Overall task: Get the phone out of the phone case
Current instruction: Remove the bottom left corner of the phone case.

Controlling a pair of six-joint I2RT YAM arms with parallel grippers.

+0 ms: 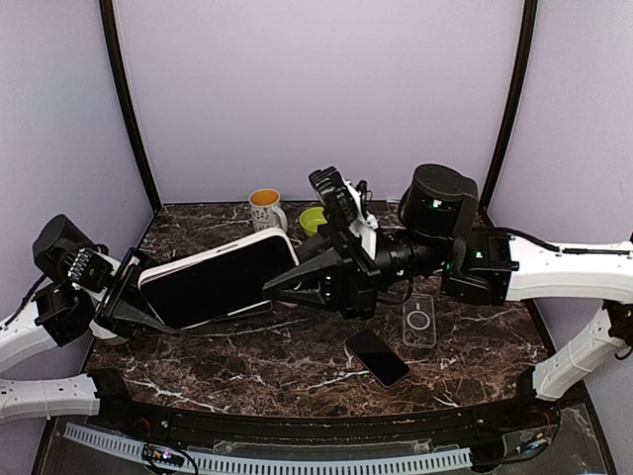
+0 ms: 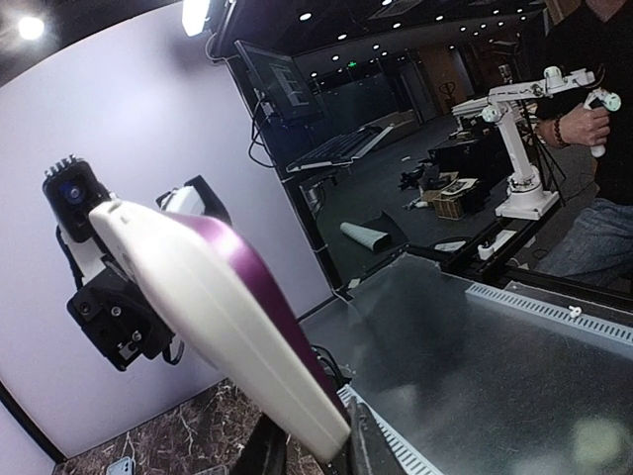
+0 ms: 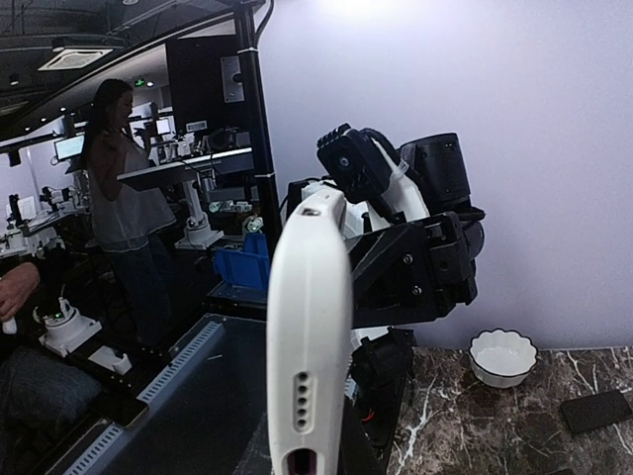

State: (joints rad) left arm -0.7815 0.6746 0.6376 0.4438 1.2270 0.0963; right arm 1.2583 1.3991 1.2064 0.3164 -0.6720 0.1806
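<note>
Two robot arms hold a phone in its case above a dark marble table (image 1: 247,371). Nearest the arms' bases, a second, bare black phone (image 1: 376,356) lies flat on the stone with its screen dark. Just beyond it rests a clear case (image 1: 419,322) with a round ring mark on its back; any lettering there is too small to read.

Above the middle of the table, the phone (image 1: 213,282) sits inside its white case (image 1: 262,240), dark screen up and tilted, clear of the surface. The left gripper (image 1: 148,297) clamps the case's left end, its two fingers closed on either face. The right gripper (image 1: 282,285) pinches the opposite end, its jaws closed tight on the rim. The phone has not left the case.

From the left wrist camera, the white case (image 2: 218,307) rises from between the left gripper (image 2: 315,447), and the face inside the rim looks purple. From the right wrist camera, the case (image 3: 307,327) stands edge-on, showing a short row of small holes and a port opening near its lower end. No brand name can be made out.

Farther back, a white mug (image 1: 265,210) with an orange inside stands beside a green bowl (image 1: 313,220), both near the pale lilac back wall (image 1: 316,89).
</note>
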